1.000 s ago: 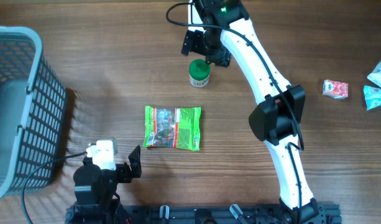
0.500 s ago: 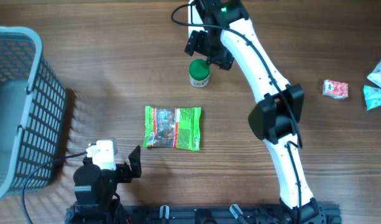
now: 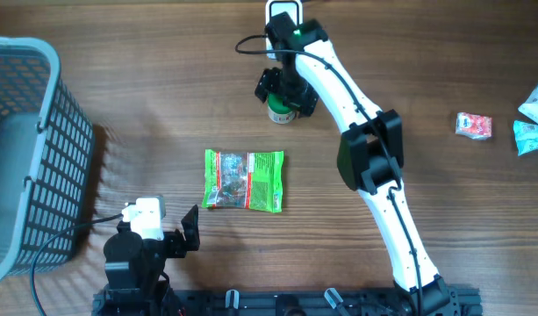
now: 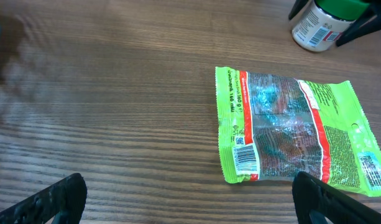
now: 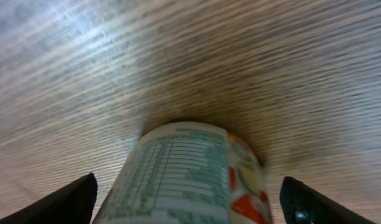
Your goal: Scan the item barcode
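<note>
A small white jar with a green lid [image 3: 282, 112] stands upright at the back middle of the table. My right gripper [image 3: 284, 93] is down over it, open, with one finger on each side and a gap on both sides. In the right wrist view the jar [image 5: 190, 171] fills the space between the black fingertips [image 5: 78, 196] of the right gripper [image 5: 189, 200]. A green snack packet [image 3: 244, 181] lies flat mid-table, its barcode [image 4: 243, 158] facing up. My left gripper [image 4: 187, 194] hangs open and empty near the front edge, just short of the packet [image 4: 289, 134]. The jar [image 4: 316, 28] shows far off.
A grey mesh basket [image 3: 23, 149] stands at the left edge. A small red and white packet [image 3: 473, 125] and pale blue packets [image 3: 534, 123] lie at the far right. The left arm [image 3: 146, 250] sits at the front left.
My right gripper has come down from just behind the jar and now straddles it, with the arm's elbow swung left. The left arm and the green packet have stayed put.
</note>
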`<state>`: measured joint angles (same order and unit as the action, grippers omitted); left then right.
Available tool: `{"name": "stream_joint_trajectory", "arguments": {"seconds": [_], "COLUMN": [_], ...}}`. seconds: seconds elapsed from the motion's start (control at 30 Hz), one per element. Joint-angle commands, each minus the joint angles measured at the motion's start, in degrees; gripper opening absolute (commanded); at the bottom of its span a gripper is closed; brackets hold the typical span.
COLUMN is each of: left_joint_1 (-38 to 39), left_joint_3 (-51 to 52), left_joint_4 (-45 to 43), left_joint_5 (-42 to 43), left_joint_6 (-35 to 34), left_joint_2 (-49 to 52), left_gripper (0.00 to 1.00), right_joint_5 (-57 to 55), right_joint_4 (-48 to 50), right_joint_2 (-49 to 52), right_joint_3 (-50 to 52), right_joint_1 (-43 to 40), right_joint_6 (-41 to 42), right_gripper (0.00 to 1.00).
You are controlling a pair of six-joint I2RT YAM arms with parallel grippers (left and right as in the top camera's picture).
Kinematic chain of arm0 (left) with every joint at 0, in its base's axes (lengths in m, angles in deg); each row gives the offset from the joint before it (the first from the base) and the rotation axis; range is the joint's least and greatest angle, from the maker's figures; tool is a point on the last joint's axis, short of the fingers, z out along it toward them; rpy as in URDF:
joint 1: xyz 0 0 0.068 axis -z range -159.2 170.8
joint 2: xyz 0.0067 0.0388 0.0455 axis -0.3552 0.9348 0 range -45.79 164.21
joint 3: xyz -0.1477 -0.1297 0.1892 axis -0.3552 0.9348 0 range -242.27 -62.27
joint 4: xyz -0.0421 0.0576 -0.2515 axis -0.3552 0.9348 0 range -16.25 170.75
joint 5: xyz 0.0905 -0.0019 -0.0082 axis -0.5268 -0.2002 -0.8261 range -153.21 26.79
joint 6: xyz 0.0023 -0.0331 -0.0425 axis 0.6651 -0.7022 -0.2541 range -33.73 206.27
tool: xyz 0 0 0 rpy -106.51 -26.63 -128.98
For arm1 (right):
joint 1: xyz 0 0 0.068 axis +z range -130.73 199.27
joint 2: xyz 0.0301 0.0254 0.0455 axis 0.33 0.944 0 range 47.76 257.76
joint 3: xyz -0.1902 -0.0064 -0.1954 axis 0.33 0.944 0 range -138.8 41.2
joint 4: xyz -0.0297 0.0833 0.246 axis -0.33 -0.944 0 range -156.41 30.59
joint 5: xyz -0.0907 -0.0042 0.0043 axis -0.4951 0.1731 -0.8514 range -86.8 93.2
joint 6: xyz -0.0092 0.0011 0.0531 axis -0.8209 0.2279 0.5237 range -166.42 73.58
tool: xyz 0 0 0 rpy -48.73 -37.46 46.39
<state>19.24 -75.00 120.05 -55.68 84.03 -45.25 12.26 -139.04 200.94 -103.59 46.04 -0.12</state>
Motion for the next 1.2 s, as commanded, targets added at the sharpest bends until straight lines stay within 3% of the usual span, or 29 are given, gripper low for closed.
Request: {"name": "stream_joint_trajectory", "arguments": {"seconds": [0.0, 0.13, 0.27, 0.5, 0.8, 1.17], "left_joint_1": [-0.2, -0.2, -0.2, -0.2, -0.2, -0.2], "left_joint_3": [0.1, 0.1, 0.1, 0.1, 0.1, 0.1], "left_joint_4": [-0.1, -0.2, -0.2, -0.2, -0.2, -0.2], "left_joint_5": [-0.1, -0.1, -0.1, -0.1, -0.1, -0.1], "left_joint_6": [0.1, 0.1, 0.1, 0.1, 0.1, 0.1], "left_joint_2": [-0.2, -0.2, -0.2, -0.2, -0.2, -0.2], "left_gripper": [1.00, 1.00, 1.00, 1.00, 1.00, 1.00], "right_joint_5": [1.4, 0.5, 1.0, 21.1, 28.0, 28.5], "right_joint_4": [-0.7, -1.6, -5.4, -12.6, -12.6, -12.5], "right_joint_2": [3.0, 3.1, 2.9, -1.1, -11.5, -33.8], "right_joint_3": [0.0, -0.1, -0.5, -3.5, -3.2, 5.9], "right_joint_1": [0.8, 0.8, 0.7, -0.4, 1.2, 11.6], "right_joint_6": [-1.2, -2.6, -5.1, -24.3, -25.4, -21.9], "right_gripper": [0.82, 0.62, 0.54, 0.54, 0.54, 0.54]}}
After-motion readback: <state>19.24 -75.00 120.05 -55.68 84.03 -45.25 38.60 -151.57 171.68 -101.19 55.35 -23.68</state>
